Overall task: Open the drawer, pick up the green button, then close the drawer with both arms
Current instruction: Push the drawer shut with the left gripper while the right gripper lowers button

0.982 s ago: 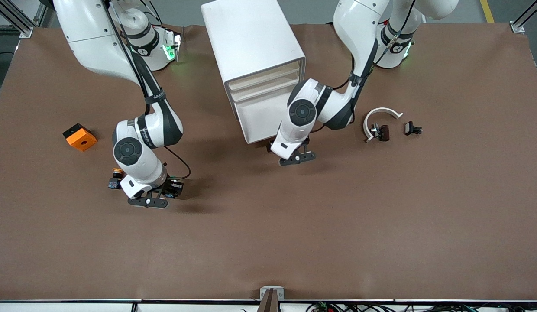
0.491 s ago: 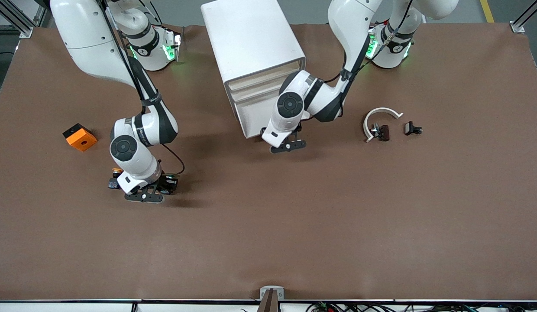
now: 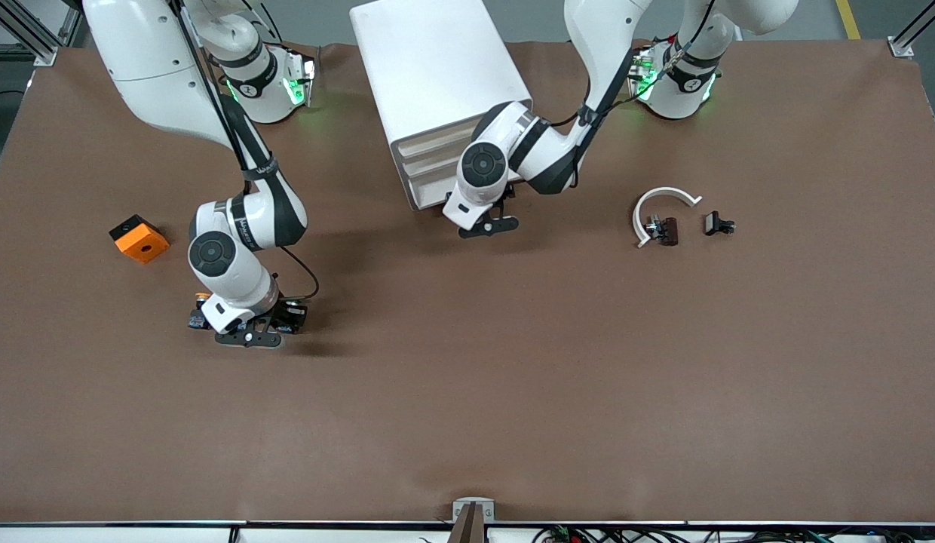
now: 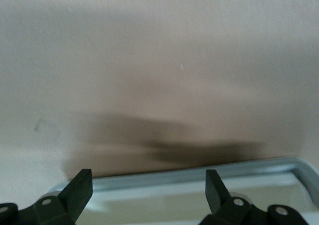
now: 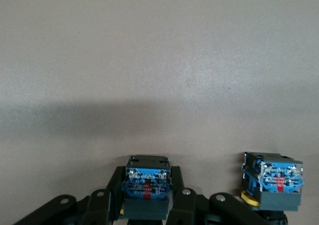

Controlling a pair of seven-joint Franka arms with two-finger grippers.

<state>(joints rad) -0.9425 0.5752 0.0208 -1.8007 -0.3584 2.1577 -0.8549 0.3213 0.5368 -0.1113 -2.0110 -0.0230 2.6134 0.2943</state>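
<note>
The white cabinet (image 3: 437,68) stands between the arms' bases. Its third cream drawer (image 3: 430,183) sits pushed in, about flush with the others. My left gripper (image 3: 488,224) is open and empty just in front of the drawer fronts. In the left wrist view its gripper (image 4: 149,192) has its jaws wide apart, close against a cream face (image 4: 159,60). My right gripper (image 3: 250,336) is low over the table toward the right arm's end, shut on a button (image 5: 147,184) with a black body and blue base. Its cap is hidden.
A yellow-capped button (image 3: 202,302) stands beside the right gripper, also in the right wrist view (image 5: 271,181). An orange block (image 3: 139,238) lies near it. A white curved piece (image 3: 663,197) and small dark parts (image 3: 718,223) lie toward the left arm's end.
The open drawer has slid back into the cabinet as my left gripper moved toward it. My right gripper has shifted slightly toward the bases, carrying the button.
</note>
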